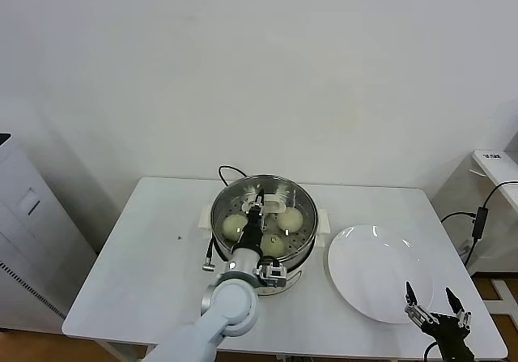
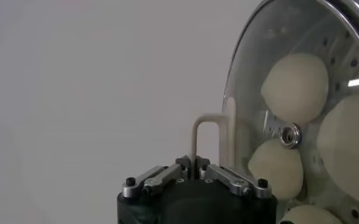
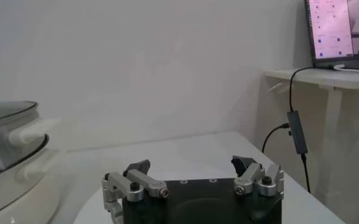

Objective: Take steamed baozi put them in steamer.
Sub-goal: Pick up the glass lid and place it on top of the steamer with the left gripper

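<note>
Baozi (image 1: 290, 218) all seen inside steamer (image 1: 301, 197); soft, light, easily dented. Left tool (image 1: 257, 206) clamped on glass lid's handle (image 2: 208, 141); lid (image 2: 270, 91) slippery, fragile. Right tool (image 1: 433, 300) spread, idle by plate (image 1: 360, 274).

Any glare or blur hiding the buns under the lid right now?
Head view: even light, small glints on the steamer rim; three baozi plain. Left wrist view: the glass lid is clear with one bright streak; the left gripper, shut on its handle, looks soft. Right wrist view: the steamer is blurred at the edge.
</note>
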